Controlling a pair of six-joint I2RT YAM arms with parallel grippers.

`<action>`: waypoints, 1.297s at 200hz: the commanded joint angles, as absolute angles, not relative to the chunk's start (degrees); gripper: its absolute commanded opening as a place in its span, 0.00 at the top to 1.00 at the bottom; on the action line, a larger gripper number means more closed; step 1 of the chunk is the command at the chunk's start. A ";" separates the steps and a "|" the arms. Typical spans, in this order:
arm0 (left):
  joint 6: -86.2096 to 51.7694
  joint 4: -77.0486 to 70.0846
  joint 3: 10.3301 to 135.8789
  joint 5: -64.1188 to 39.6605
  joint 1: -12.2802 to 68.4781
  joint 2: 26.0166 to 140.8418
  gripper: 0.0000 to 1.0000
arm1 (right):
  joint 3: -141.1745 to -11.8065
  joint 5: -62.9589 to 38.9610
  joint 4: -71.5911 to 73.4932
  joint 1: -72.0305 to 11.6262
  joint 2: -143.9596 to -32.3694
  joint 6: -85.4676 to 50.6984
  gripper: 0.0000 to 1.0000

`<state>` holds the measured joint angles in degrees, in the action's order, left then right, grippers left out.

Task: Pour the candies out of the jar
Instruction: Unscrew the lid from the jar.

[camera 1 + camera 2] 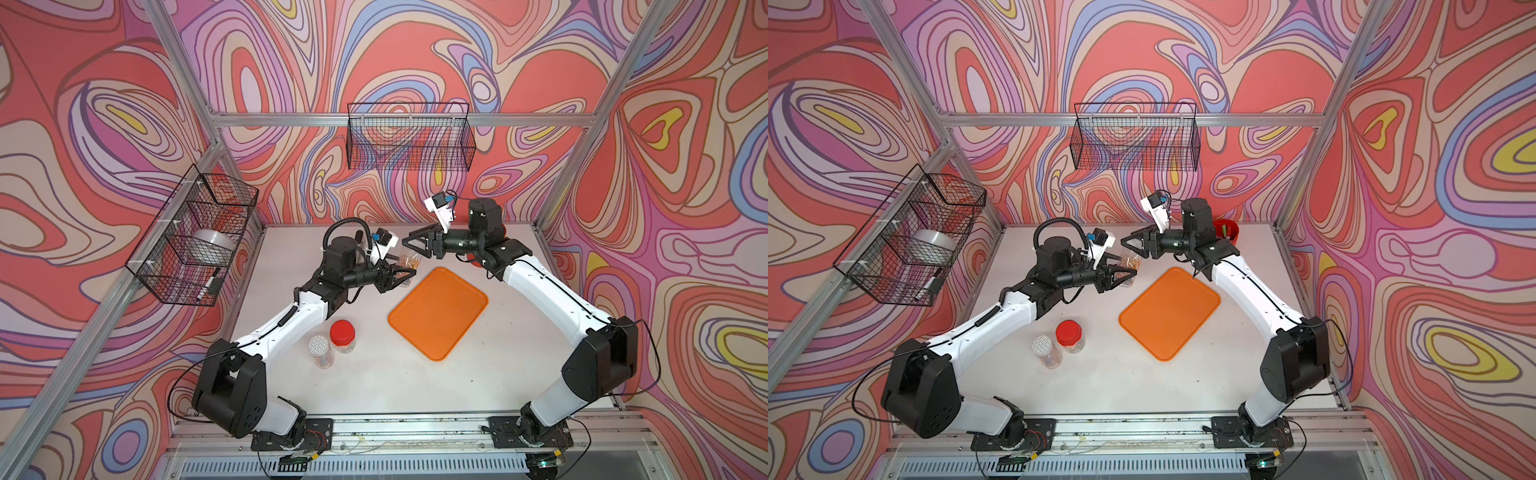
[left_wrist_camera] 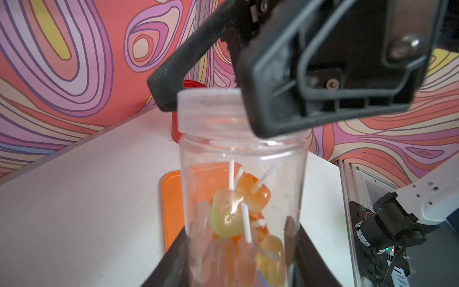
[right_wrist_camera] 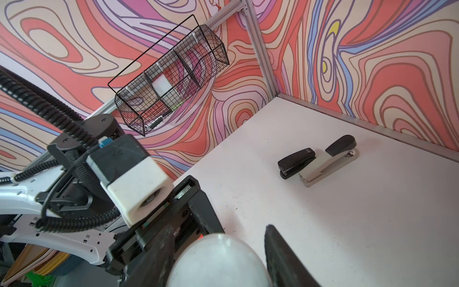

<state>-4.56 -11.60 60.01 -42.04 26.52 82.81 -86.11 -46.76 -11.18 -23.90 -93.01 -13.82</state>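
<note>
The candies lie low in the clear jar, held over the table by the orange tray; the left gripper clamps its body, the right gripper pinches its lid; a red-lidded jar and a white-topped jar stand nearer the front

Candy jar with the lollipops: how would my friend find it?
Find the orange tray on the white table. Beside its far corner, the left claw holds a clear jar of lollipops. Unlike the red-lidded jar and white-topped jar standing untouched, its lid is see-through, with the right claw around it.
</note>
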 commanded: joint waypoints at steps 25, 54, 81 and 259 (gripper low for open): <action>-1.71 -12.31 60.46 -36.53 27.88 81.60 1.00 | -88.89 -35.37 -14.79 -24.13 -93.93 -22.37 0.44; 0.46 -11.31 60.39 -31.00 29.32 81.39 1.00 | -91.89 -27.70 -18.33 -24.08 -94.65 -24.45 0.37; 2.85 -9.19 61.41 -24.99 31.10 81.89 1.00 | -92.56 -24.68 -19.17 -24.19 -94.92 -26.85 0.35; 2.54 -7.54 63.02 -17.01 32.26 83.41 1.00 | -89.57 -19.05 -19.21 -29.46 -96.69 -29.21 0.59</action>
<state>1.91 -6.74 60.97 -17.06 31.94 83.37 -89.93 -20.21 -19.38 -29.26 -96.18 -29.47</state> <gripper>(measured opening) 0.473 0.504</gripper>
